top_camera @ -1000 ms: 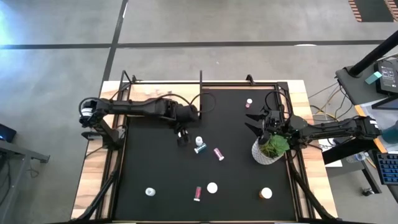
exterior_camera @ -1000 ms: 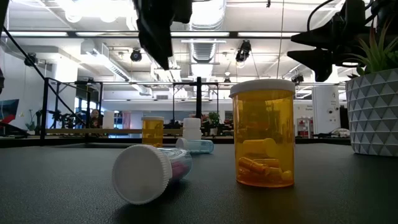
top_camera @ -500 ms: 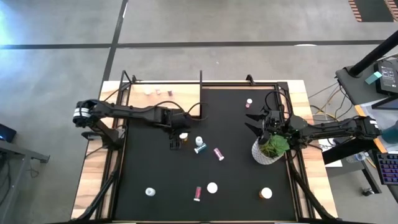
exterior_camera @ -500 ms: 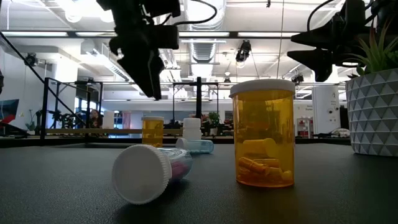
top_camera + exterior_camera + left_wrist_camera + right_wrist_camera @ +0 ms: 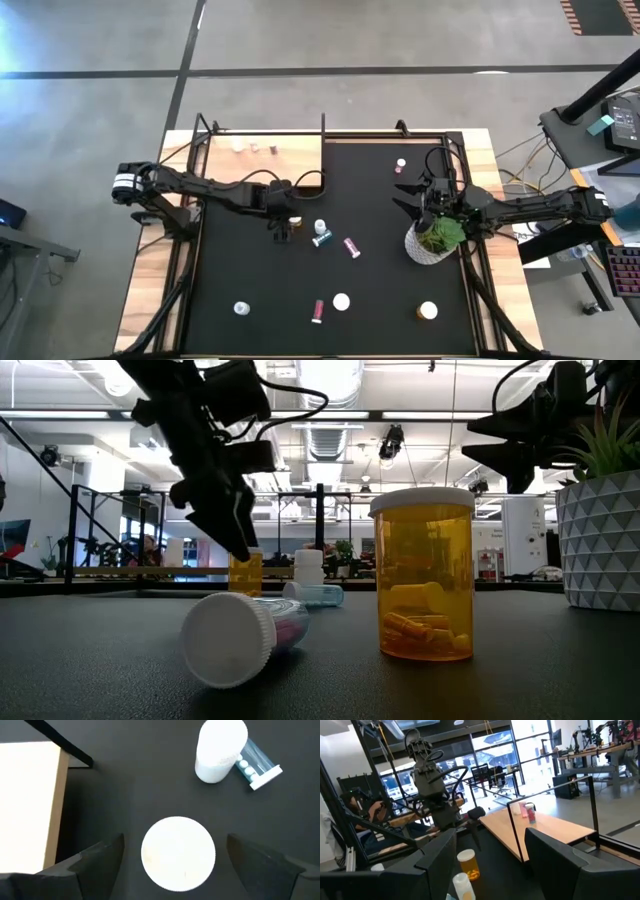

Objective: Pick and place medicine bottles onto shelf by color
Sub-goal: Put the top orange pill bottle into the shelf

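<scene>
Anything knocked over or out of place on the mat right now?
Yes. Three bottles lie on their sides: the teal bottle against an upright white bottle, a pink bottle mid-mat, and another pink bottle near the front edge. Nothing looks spilled; caps are on. The left claw hovers over an upright orange bottle.

The table mat is flat black, and the shelf at its 11 o'clock corner is pale tan wood. Both arms are dark, the left gripper and right gripper black too. The nearest upright bottle is clear orange with a white cap, orange capsules inside. At its 9 o'clock a tipped bottle shows a white cap and pinkish body. A second orange bottle stands behind. A lying bottle is blue-teal beside an all-white one. The plant pot is white with a faceted triangle pattern, its leaves green.
</scene>
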You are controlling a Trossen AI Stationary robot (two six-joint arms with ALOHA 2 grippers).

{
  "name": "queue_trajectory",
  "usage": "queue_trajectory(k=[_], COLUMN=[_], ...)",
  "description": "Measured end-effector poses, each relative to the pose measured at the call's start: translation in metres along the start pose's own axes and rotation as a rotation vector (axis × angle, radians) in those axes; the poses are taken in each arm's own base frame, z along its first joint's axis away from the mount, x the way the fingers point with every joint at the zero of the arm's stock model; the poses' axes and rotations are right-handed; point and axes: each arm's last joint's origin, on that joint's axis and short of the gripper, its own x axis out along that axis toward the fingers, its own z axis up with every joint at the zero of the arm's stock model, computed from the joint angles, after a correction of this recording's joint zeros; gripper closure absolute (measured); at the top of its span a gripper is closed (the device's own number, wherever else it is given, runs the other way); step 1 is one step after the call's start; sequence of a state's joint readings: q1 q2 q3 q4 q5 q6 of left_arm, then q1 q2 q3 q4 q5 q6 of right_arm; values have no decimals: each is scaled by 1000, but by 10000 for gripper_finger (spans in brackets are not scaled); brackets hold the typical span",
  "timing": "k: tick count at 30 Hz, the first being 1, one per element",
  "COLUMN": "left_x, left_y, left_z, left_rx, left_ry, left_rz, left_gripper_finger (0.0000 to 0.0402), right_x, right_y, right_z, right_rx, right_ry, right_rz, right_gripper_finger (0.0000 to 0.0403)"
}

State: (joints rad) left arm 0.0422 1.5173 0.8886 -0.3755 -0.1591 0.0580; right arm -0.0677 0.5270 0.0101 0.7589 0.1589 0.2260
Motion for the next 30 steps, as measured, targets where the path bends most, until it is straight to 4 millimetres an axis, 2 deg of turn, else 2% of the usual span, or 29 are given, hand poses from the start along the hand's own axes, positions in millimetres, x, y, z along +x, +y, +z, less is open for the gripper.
queue_trajectory(k=[9,15,30], left_x=[0,-2,0], left_y=[0,-3,-1], left_z=[-1,-2,-7], left_rx=[-58,-201,-183], left_ry=[3,0,15], left_rz=[-18,-105,-47], left_gripper_finger=[68,68,70], right_x=[0,0,0], right_y=[0,0,0], right_z=[0,0,0], right_rx=[0,1,1], right_ry=[1,1,1], right_rz=[-1,0,-1], right_gripper_finger=[177,177,177])
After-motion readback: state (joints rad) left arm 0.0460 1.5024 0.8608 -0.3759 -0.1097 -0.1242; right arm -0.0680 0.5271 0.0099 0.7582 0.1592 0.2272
